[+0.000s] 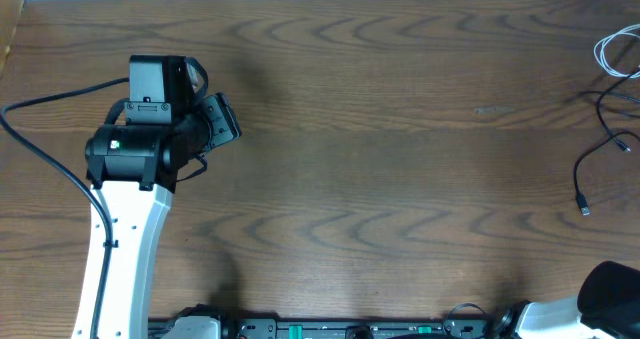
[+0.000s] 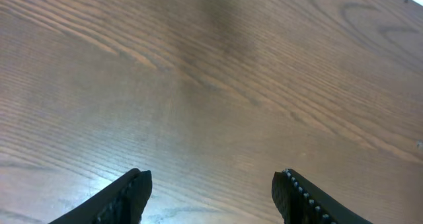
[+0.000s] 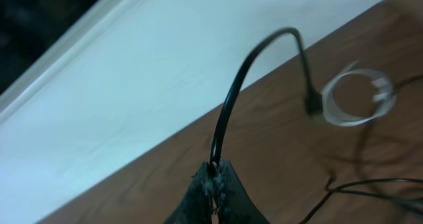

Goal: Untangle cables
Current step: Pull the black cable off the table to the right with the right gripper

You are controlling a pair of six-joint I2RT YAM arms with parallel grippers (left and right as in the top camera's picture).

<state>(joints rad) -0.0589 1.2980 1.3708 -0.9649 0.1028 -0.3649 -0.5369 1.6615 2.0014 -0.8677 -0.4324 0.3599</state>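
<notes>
The cables lie at the table's far right edge. In the overhead view a white cable is looped at the top right, and a thin black cable runs down to a small plug. My right gripper is shut on a black cable that arcs up and over to its plug end beside the white coil. Another thin black cable lies to its right. My left gripper is open and empty above bare wood, and it also shows at the far left of the overhead view.
The wooden table spans the view, with a white surface beyond its far edge. The left arm's thick black cord trails at the left. Part of the right arm shows at the bottom right corner.
</notes>
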